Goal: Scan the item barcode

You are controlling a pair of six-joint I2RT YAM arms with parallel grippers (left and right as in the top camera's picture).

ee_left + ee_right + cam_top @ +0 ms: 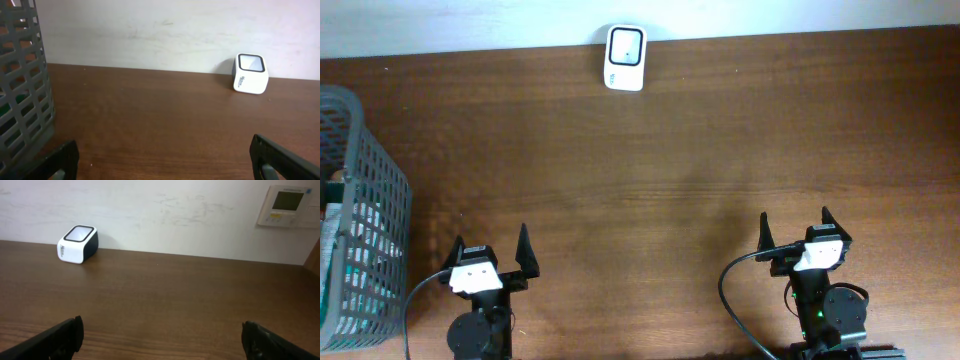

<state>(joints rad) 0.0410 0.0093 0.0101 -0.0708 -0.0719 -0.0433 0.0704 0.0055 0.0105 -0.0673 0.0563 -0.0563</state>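
Item (329,228) in basket (378,185), mostly hidden: prob. light, soft pkt, pinch top edge; left gripper (492,246), right gripper (796,226) both wide, empty.

You have soft, even light in all three views, with no hard shadows. From overhead, the brown worktop (670,150) carries a faint pale sheen near its middle. The white scanner (625,58) at the far edge is bright but keeps its detail. In the wrist views the far wall (150,30) looks washed pale, and the fingers (62,161) at the near corners are dark and blurred. The grey basket (25,85) on the left is slightly soft.
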